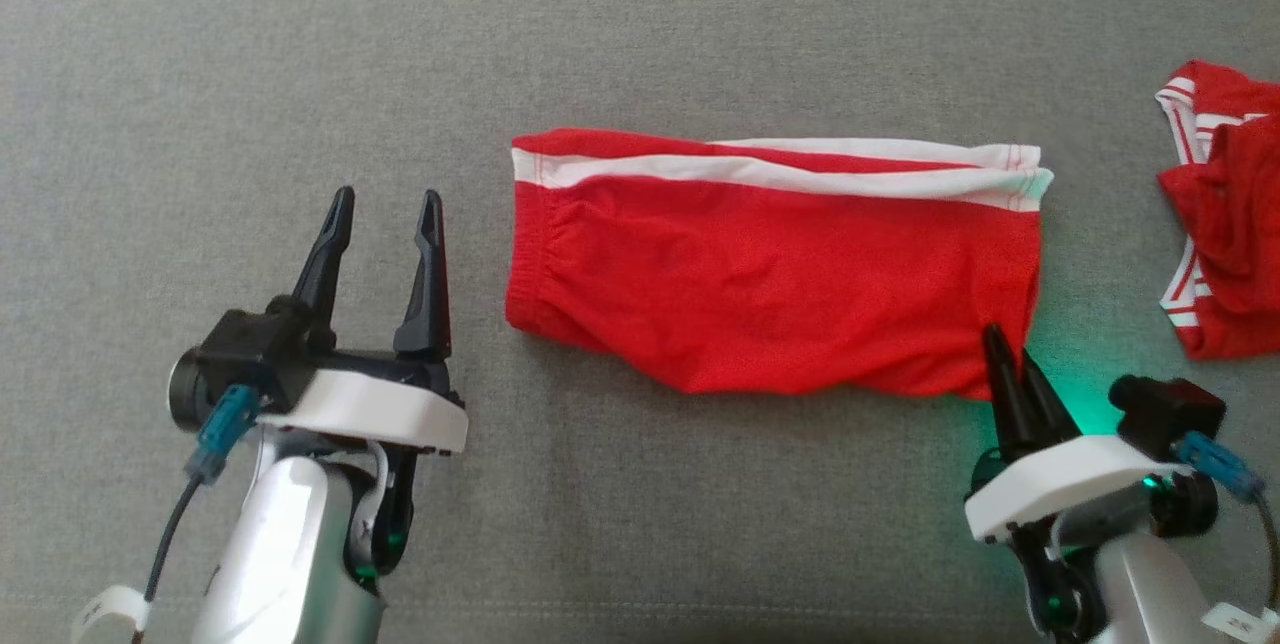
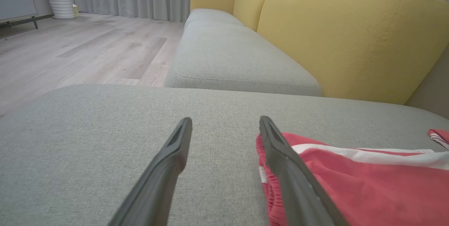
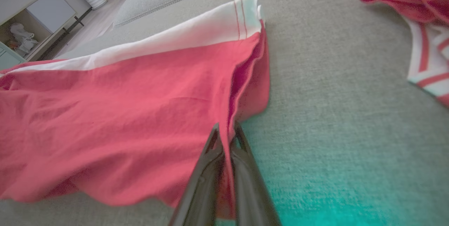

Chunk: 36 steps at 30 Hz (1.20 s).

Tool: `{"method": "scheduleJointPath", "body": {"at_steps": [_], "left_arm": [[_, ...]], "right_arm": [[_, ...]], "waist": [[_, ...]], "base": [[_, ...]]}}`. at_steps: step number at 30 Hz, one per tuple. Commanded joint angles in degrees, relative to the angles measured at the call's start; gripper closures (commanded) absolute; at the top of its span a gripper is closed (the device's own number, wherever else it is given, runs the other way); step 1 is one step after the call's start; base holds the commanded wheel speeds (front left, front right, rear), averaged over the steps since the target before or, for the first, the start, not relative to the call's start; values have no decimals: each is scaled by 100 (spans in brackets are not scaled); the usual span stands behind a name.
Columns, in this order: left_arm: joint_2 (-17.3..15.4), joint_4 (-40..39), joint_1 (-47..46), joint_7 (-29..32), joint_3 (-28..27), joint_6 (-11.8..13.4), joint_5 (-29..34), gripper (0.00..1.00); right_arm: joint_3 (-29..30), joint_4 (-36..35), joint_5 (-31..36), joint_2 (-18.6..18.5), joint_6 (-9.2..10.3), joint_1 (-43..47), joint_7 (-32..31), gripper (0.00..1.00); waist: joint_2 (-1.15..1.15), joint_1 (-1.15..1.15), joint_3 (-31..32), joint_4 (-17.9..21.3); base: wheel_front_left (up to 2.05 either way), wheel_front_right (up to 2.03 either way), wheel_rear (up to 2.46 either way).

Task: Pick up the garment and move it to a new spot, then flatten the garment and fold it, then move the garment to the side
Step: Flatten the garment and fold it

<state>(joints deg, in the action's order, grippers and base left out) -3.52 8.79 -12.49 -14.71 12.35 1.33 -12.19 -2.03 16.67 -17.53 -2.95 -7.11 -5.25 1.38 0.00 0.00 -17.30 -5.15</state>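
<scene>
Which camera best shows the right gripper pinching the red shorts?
Right wrist view: the right gripper is shut on the red shorts, cloth between its fingers. The head view shows it from above, the pinch unclear. The left wrist view catches the shorts' waistband end.

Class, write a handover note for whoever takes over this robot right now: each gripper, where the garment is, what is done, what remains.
Left gripper: jaws open, left of the shorts, apart from them.
Right gripper: jaws shut on the shorts' near right corner.
Shorts: flat on the cushion, apparently folded once. A second garment lies crumpled to the right.
Left to do: probably another fold, then move the shorts aside.
</scene>
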Motion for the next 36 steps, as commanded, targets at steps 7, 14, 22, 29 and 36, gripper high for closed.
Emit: {"method": "scheduleJointPath", "body": {"at_steps": [7,14,22,29,36], "left_arm": [[-89,-164,-40,-29,-123,-2,32,0],[-58,-170,-72,-29,-58,-15,-23,0],[1,-112,-137,-29,66,-17,-97,0],[38,-80,-157,-29,210,3,-164,0],[56,-59,-165,-29,327,54,-258,0]], "right_arm": [[118,-403,-177,6,-37,165,-89,100],[126,-597,-102,6,-37,87,-251,100],[-500,-1681,250,7,-37,-475,-978,100],[-1989,-1544,6,7,-37,-1398,-1501,100],[-2969,-573,-604,7,-37,-1661,-1331,100]], "waist": [[0,0,60,31],[0,0,95,-50],[0,0,217,-358],[0,0,256,-667],[0,0,207,-915]], "base": [[0,0,0],[0,0,0],[0,0,0],[0,0,0],[0,0,0]]}}
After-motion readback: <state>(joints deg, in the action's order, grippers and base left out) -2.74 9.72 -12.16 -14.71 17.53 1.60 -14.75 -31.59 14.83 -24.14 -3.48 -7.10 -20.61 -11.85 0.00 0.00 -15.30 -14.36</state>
